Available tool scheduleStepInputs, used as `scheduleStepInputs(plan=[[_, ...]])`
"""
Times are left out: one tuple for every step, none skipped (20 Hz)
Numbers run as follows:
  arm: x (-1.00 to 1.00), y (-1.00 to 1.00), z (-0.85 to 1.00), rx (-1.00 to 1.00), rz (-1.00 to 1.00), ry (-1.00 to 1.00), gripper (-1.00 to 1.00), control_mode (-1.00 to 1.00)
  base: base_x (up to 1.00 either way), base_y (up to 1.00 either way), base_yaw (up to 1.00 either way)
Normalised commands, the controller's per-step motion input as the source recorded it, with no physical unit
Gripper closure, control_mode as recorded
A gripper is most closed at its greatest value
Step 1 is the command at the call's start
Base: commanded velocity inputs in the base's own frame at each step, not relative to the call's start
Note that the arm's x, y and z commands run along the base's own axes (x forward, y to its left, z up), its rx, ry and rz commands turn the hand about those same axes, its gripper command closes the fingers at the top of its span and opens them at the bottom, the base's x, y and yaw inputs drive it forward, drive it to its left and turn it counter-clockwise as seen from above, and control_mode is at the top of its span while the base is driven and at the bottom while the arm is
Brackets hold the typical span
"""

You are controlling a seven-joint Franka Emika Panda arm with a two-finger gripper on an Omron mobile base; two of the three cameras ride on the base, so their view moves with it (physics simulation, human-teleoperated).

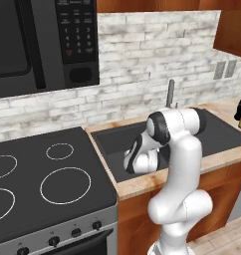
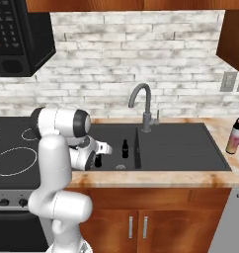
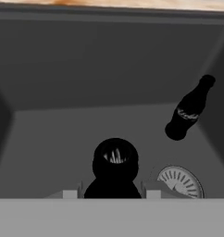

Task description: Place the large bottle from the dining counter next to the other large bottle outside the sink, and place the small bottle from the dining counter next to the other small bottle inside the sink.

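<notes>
Over the sink (image 2: pixel 180 148) floor, the tool (image 3: pixel 113 193) hangs parted around the small bottle (image 3: pixel 115 169), beside the other small bottle (image 3: pixel 189 109).

The dark matte rectangular sink (image 2: pixel 180 148) is set into the beige worktop (image 2: pixel 156 179), with the black glass cooktop (image 1: pixel 43 184) at its left edge and the steel gooseneck tap (image 2: pixel 143 106) at its back edge. In the left basin, one tiny black narrow-necked bottle (image 2: pixel 125 148) stands beside the divider. A second tiny black bottle (image 3: pixel 115 169) sits between the fingertips of the two-finger gripper (image 3: pixel 112 190), near the round drain (image 3: pixel 181 181). On the worktop right of the sink stands a pale pink-and-yellow bottle with a dark cap (image 2: pixel 234 137).
</notes>
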Motion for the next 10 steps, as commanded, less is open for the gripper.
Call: scheduleStepInputs(plan=[[0.01,0.0,-0.15,0.0,0.0,0.0,1.0,-1.0,0.0,0.0,0.0],[0.01,0.0,-0.14,0.0,0.0,0.0,1.0,-1.0,0.0,0.0,0.0],[0.03,0.0,-0.15,0.0,0.0,0.0,1.0,-1.0,0.0,0.0,0.0],[0.03,0.0,-0.15,0.0,0.0,0.0,1.0,-1.0,0.0,0.0,0.0],[0.04,0.0,-0.15,0.0,0.0,0.0,1.0,-1.0,0.0,0.0,0.0],[0.02,0.0,-0.15,0.0,0.0,0.0,1.0,-1.0,0.0,0.0,0.0],[0.04,0.0,-0.14,0.0,0.0,0.0,1.0,-1.0,0.0,0.0,0.0],[0.05,0.0,-0.13,0.0,0.0,0.0,1.0,-1.0,0.0,0.0,0.0],[0.06,0.0,-0.11,0.0,0.0,0.0,1.0,-1.0,0.0,0.0,0.0],[0.1,-0.04,-0.06,0.0,0.0,0.0,1.0,-1.0,0.0,0.0,0.0]])
